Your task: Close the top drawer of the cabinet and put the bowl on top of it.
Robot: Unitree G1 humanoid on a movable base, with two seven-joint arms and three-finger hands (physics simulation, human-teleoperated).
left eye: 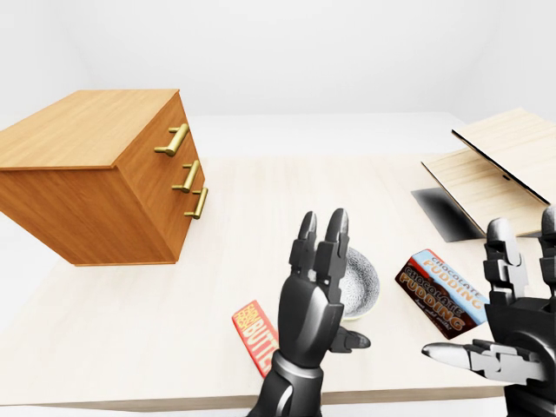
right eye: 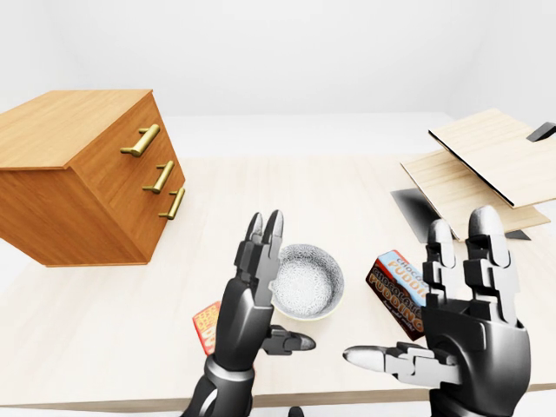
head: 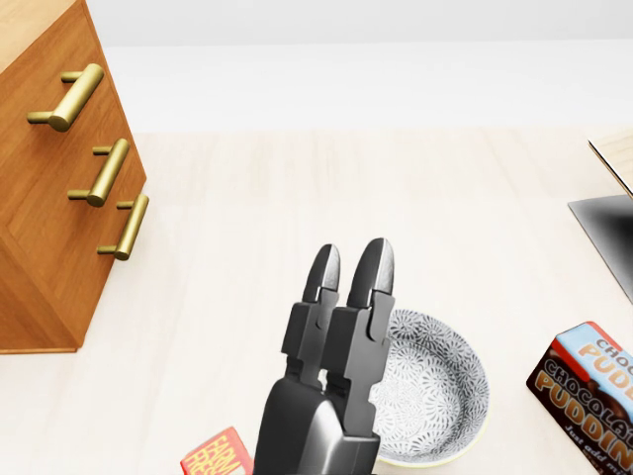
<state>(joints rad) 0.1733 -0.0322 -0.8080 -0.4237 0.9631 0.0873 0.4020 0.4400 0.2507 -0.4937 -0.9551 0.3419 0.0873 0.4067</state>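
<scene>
Cabinet (right eye: 82,178) stands up-left of the left hand (right eye: 252,295), drawers flush, while both hands — left and right hand (right eye: 465,326) — rise upright, fingers spread, holding nothing, the bowl (right eye: 304,280) just right of the left fingers (right eye: 265,243).

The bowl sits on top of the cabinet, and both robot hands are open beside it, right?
Not quite. The bowl sits on the table, not on the cabinet, as the right-eye view shows. The left hand and right hand are indeed open on either side of it.
</scene>
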